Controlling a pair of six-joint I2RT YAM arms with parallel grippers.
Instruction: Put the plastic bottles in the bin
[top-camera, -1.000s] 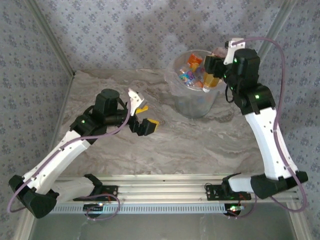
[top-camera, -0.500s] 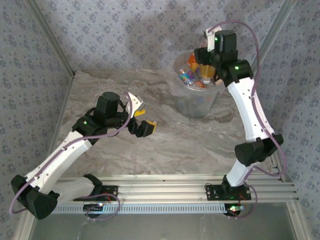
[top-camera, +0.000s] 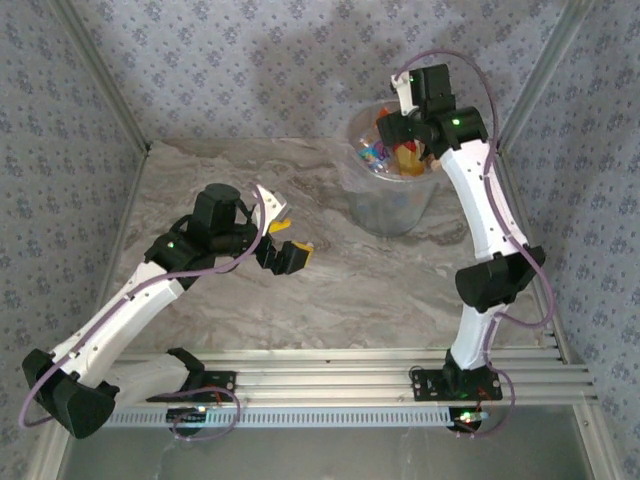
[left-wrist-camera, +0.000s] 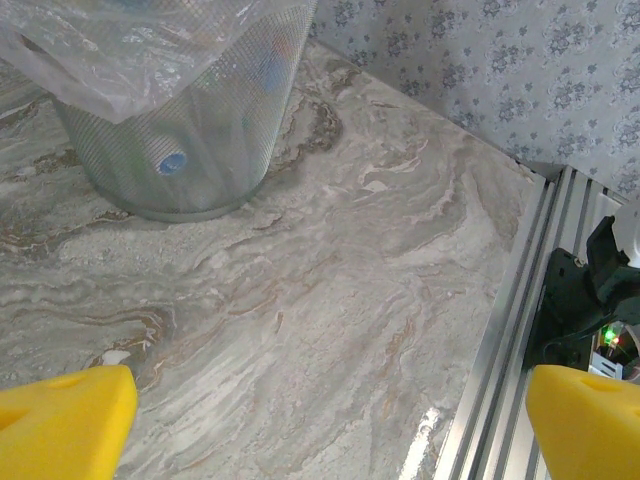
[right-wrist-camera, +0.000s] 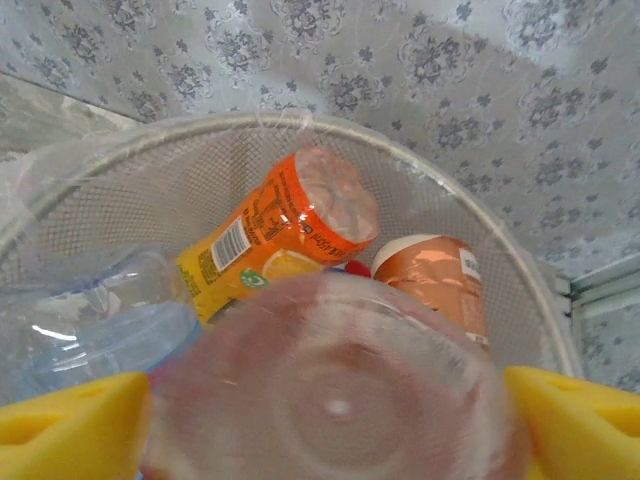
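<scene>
The bin (top-camera: 392, 215) stands at the back right of the marble table, with several plastic bottles (top-camera: 385, 150) inside. My right gripper (top-camera: 405, 140) hangs over its mouth. In the right wrist view a clear plastic bottle (right-wrist-camera: 335, 400) shows its blurred base and spans the whole gap between the yellow pads (right-wrist-camera: 70, 425) of the right gripper (right-wrist-camera: 330, 425); whether they still press it I cannot tell. Below lie an orange-labelled bottle (right-wrist-camera: 280, 235), a peach one (right-wrist-camera: 430, 280) and a clear bluish one (right-wrist-camera: 90, 320). My left gripper (top-camera: 290, 235) is open and empty over mid-table.
The bin (left-wrist-camera: 190, 130) has a clear liner over its rim (right-wrist-camera: 470, 215), and a blue cap (left-wrist-camera: 172, 162) shows through its wall. An aluminium rail (left-wrist-camera: 520, 300) runs along the table's near edge. Patterned walls close in the back and both sides.
The right arm has swung left and further over the bin, carrying the bottle above its mouth. The left arm has barely moved.
</scene>
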